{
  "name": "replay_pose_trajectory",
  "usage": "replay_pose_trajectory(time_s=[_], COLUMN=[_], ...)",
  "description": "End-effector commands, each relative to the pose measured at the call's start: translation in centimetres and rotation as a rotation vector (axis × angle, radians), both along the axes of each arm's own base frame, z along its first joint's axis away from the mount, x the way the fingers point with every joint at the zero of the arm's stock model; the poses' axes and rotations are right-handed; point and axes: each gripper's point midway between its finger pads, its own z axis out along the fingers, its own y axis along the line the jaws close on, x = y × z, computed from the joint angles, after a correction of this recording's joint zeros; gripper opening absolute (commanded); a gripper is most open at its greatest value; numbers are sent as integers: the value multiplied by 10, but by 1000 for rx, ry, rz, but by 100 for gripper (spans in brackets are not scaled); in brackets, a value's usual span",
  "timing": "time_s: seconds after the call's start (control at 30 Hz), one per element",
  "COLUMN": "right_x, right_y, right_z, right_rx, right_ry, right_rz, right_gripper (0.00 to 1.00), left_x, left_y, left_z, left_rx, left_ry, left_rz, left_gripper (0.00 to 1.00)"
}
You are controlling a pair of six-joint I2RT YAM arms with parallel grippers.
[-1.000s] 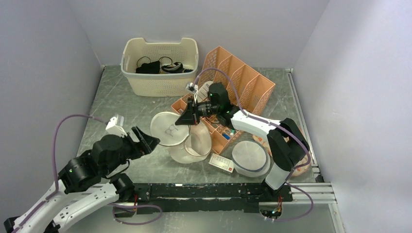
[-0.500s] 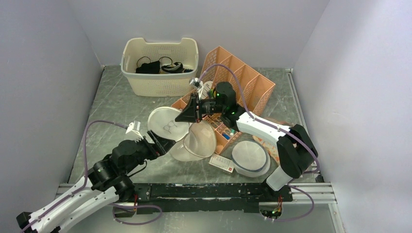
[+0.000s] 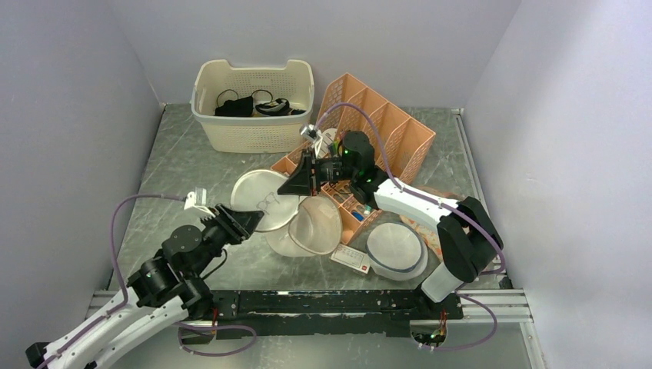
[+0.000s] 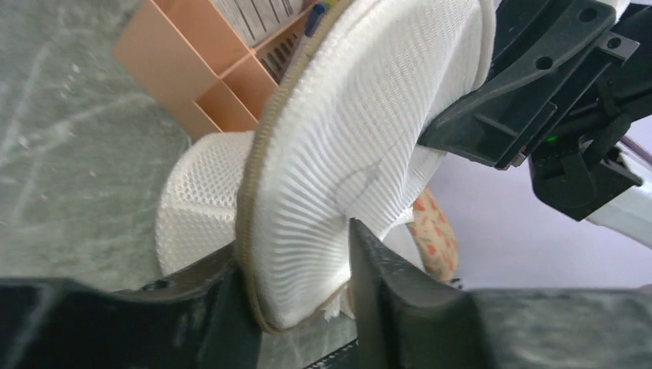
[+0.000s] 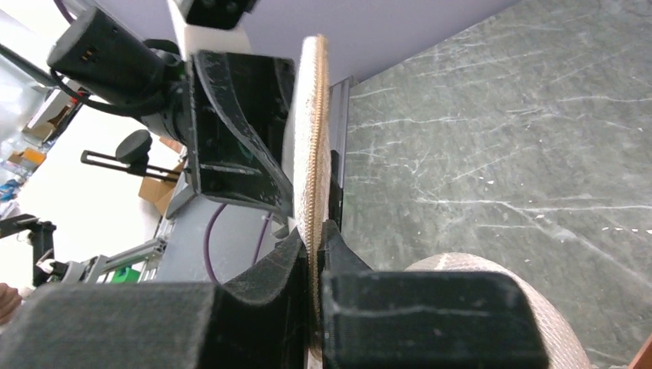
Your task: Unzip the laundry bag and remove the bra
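Observation:
The laundry bag [image 3: 265,201], white fine mesh with a tan zipper rim, is held up on edge over the table's middle. My right gripper [image 3: 298,184] is shut on its upper rim; in the right wrist view the zipper band [image 5: 313,138] runs straight up out of the right gripper [image 5: 314,231]. My left gripper [image 3: 244,221] has come in from the lower left. In the left wrist view the bag's bottom edge [image 4: 346,115] fills the left gripper [image 4: 300,269], both fingers still open around it, closing. Thin dark lines show through the mesh; the bra itself is hidden.
A second beige mesh cup [image 3: 311,227] lies under the bag. Behind stand a cream basket [image 3: 254,104] with dark cloths and an orange file organiser [image 3: 377,131]. A grey-blue-rimmed mesh disc [image 3: 396,250] and a small card [image 3: 351,259] lie front right.
My left arm swung in from the lower left to the bag, and its jaws narrowed from wide open onto the bag's lower edge. The right gripper kept its hold on the rim.

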Motion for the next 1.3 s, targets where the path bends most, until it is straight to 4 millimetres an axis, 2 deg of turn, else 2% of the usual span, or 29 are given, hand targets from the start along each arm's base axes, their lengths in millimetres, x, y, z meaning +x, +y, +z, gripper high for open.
replay_pose_trajectory(time_s=[0.0,0.13,0.17,0.2,0.3,0.43,0.57,0.67,0.8,0.87,0.93,1.07,1.17,1.27], right_x=[-1,12,16,22,39,69,72,65,52,43,47,58,57,53], right_y=[5,17,20,22,22,-5,-26,-28,-15,-4,-1,7,18,33], right_z=[-9,-25,-27,-29,-38,-39,-27,-14,12,30,38,34,34,34], right_rx=[-35,-119,-137,-159,-237,-347,-417,-406,-265,-160,-124,-109,-41,-57], right_ry=[14,32,43,55,93,106,95,155,365,444,473,565,632,641], right_rz=[3,-65,-84,-112,-207,-425,-519,-528,-531,-527,-567,-628,-582,-566], right_gripper=[4,5,6,12,37,63,77,87,88,94,95,92,88,88], left_x=[4,6,7,8,12,19,30,37,40,40,40,41,40,39], left_y=[21,38,40,43,46,44,40,32,18,14,13,12,7,4], left_z=[29,30,31,34,37,41,46,49,49,47,44,41,38,35], left_rx=[120,312,351,390,512,643,758,841,902,922,946,970,973,986], left_ry=[-75,-15,-14,-12,-15,-22,-46,-100,-158,-181,-193,-208,-228,-224], left_rz=[55,95,98,100,91,60,37,-17,-101,-137,-154,-177,-210,-234], left_gripper=[41,13,10,8,7,7,7,7,7,7,7,9,10,11])
